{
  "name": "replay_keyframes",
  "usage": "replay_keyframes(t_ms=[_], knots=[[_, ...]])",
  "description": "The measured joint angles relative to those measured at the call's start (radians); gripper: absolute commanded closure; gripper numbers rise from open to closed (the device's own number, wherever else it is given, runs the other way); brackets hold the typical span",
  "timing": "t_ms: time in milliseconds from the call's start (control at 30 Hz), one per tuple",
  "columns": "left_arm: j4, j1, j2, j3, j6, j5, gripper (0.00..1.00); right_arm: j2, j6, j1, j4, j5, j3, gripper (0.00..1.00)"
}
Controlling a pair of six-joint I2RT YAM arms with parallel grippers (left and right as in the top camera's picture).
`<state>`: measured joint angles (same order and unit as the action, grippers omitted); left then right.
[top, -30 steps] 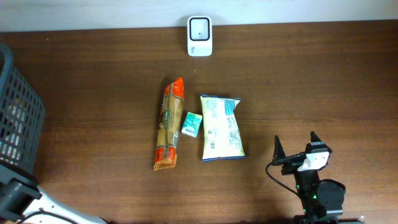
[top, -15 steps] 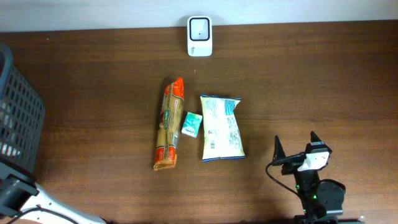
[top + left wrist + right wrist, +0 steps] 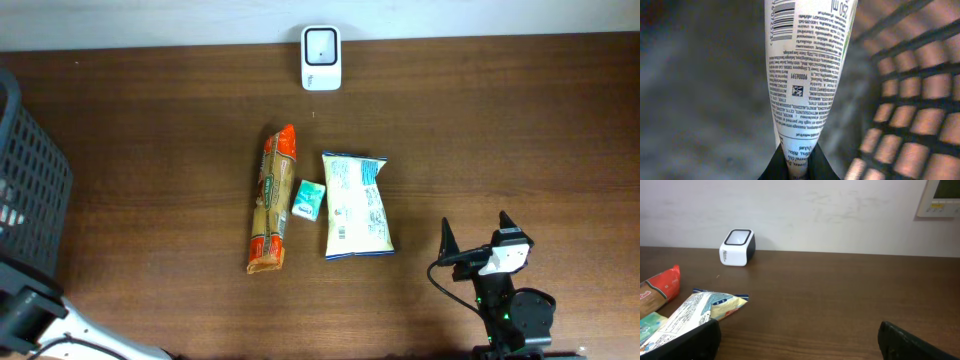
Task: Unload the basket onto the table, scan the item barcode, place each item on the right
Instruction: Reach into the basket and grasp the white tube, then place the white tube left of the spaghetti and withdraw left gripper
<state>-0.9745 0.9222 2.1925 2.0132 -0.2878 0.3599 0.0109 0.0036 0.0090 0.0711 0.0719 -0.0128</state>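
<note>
The right gripper [image 3: 474, 219] has black pointed fingers [image 3: 446, 241], a white block, a looping black cable; the left arm [image 3: 92, 336] is white, black-jointed.

My left gripper [image 3: 792, 169], at the near left, pinches a white printed tube [image 3: 805, 75]; my right gripper [image 3: 476, 238] sits near right, jaws wide.

The left claw [image 3: 796, 169] is pinching the narrow, flattened end of a white tube [image 3: 802, 75], its two dark fingertips pressing in from either side at the tube's lower end. The tube is widening away from the claw, showing fine printed text, a small square code [image 3: 797, 91] midway along and a barcode [image 3: 784, 20] near its upper left edge. Right of the tube, the dark grid wall of a basket [image 3: 900, 102] is showing out of focus.
</note>
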Motion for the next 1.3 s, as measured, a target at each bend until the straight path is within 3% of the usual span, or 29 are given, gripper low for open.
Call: replay_keyframes(t_ms=[233,367,467,600,733,833,933,1167,1200,1233,1267,1300], knots=[[0.118,-0.031,-0.296,0.03,0.195,0.008,1.0,0.0,-0.001,0.0,0.0,0.0,0.0,0.01],[0.156,-0.082,-0.446,0.045,0.252,0.093,1.0,0.0,0.0,0.0,0.0,0.0,0.0,0.01],[0.102,-0.206,-0.507,0.05,0.265,0.196,1.0,0.0,0.0,0.0,0.0,0.0,0.0,0.01],[-0.092,-0.436,-0.513,0.034,0.268,0.228,1.0,0.0,0.0,0.0,0.0,0.0,0.0,0.01],[-0.163,-0.722,-0.499,-0.146,0.25,0.114,1.0,0.0,0.0,0.0,0.0,0.0,0.0,0.01],[-0.058,-0.891,-0.453,-0.399,0.261,0.03,1.0,0.0,0.0,0.0,-0.001,0.0,0.0,0.01],[0.116,-0.967,-0.425,-0.635,0.321,-0.031,1.0,0.0,0.0,0.0,0.0,0.0,0.0,0.01],[0.439,-1.027,-0.425,-0.943,0.506,-0.135,1.0,0.0,0.0,0.0,0.0,0.0,0.0,0.01],[0.46,-1.032,-0.426,-0.959,0.52,-0.142,0.86,0.0,0.0,0.0,0.0,0.0,0.0,0.01],[0.48,-1.038,-0.431,-0.97,0.537,-0.149,0.4,0.0,0.0,0.0,0.0,0.0,0.0,0.01],[0.486,-1.044,-0.434,-0.975,0.543,-0.155,0.07,0.0,-0.001,0.0,0.0,0.0,0.0,0.01],[0.489,-1.048,-0.435,-0.977,0.555,-0.158,0.01,0.0,-0.001,0.0,0.0,0.0,0.0,0.01]])
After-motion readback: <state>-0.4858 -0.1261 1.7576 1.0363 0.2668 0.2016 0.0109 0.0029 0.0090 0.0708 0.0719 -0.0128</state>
